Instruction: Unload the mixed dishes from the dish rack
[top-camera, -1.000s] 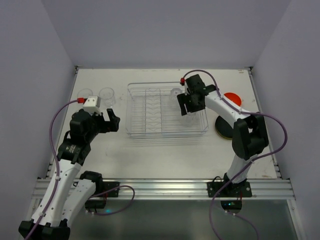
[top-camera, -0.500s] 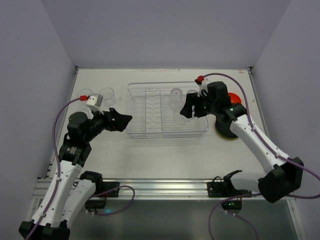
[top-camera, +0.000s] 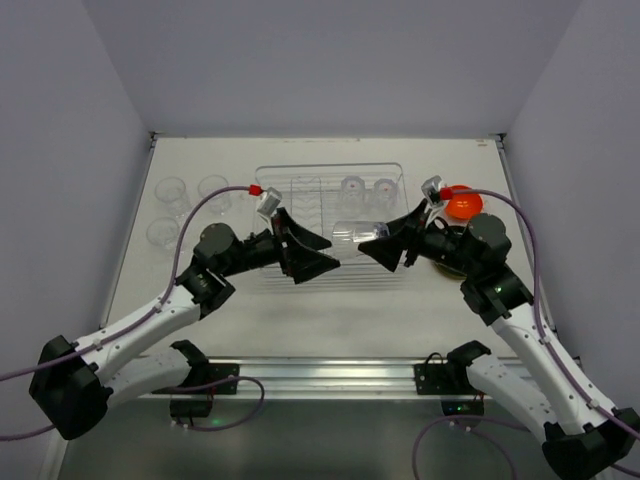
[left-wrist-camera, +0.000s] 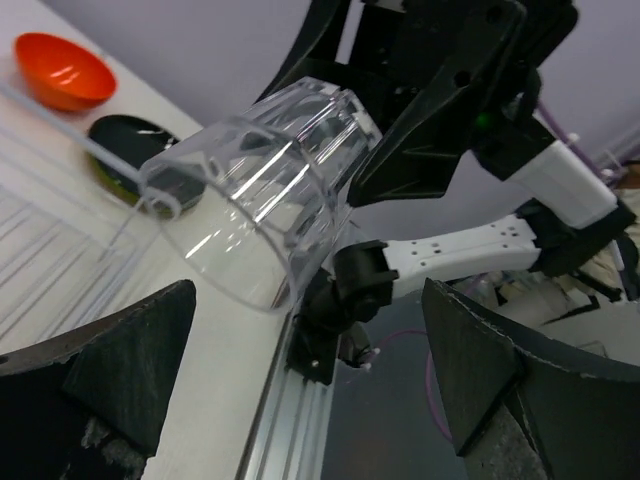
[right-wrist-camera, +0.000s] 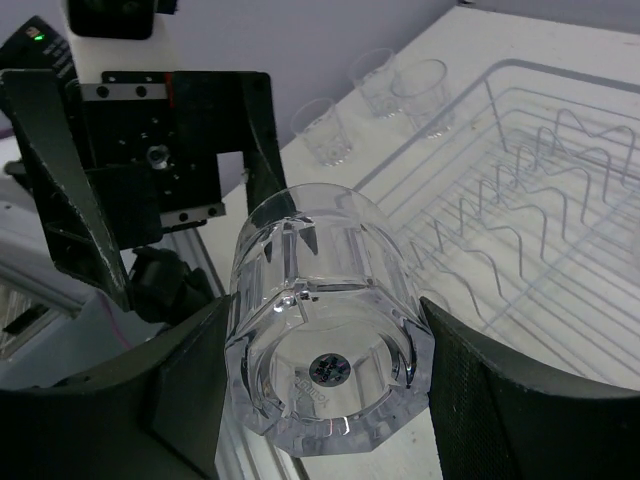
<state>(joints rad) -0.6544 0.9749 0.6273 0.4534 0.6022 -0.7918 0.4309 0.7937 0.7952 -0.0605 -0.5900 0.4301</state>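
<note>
From high behind the arm bases (top-camera: 190, 358), the top camera looks down and forward over the whole table (top-camera: 350, 310) — bases at 6 o'clock, dish rack (top-camera: 310, 190) toward 12. The left wrist camera points low toward 3 o'clock, very close on the clear cup (left-wrist-camera: 260, 190), with the orange bowl (left-wrist-camera: 62, 70) at its 10 o'clock. The right wrist camera faces back toward 9 o'clock — nearer still, onto that cup's base. All three views share the cup and the rack.
</note>
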